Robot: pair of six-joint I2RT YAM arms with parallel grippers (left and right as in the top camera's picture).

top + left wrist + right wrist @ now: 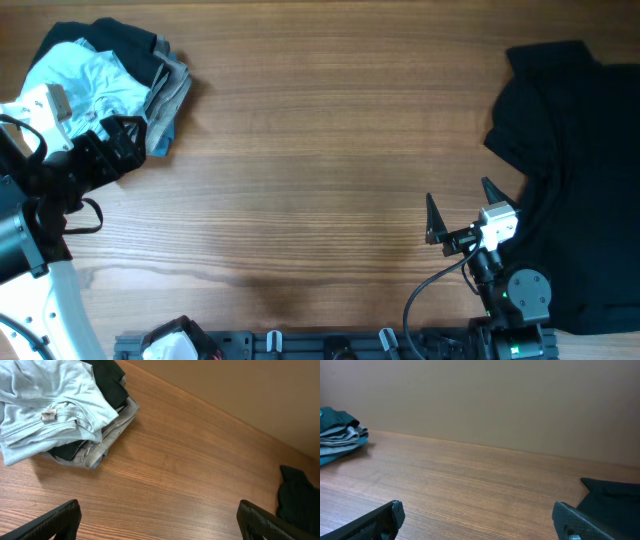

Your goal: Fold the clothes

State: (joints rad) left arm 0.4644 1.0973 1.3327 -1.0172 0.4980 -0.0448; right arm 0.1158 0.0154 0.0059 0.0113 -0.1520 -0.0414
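— Looking over the table [320, 130], where are the clothes lying?

— Most of them are sitting in a rumpled pile [110, 80] at the table's far-left corner; a pale light-blue T-shirt [85, 78] is lying on top, its collar showing in the left wrist view [47, 415]; a black piece [125, 40] is poking out at the pile's far side; a grey piece [178, 88] and a blue edge [160, 140] are showing underneath, on the side facing the table's middle.

— And the big dark one?

— A large black shirt [575, 170] is spreading over the table's right end, running off the right edge of the overhead view; nothing is touching it.

— What are the pincers doing?

— The left gripper [128, 145] is hovering at the pile's near edge, over the left end of the table; its jaws are standing wide apart and holding nothing; bare wood is showing between its fingers [55, 522] in its own wrist view. The right gripper [457, 192] is hanging over the table near its front edge, just beside the black shirt's hem; its jaws are also gaping wide and empty; whether a fingertip is brushing the cloth, I cannot tell.
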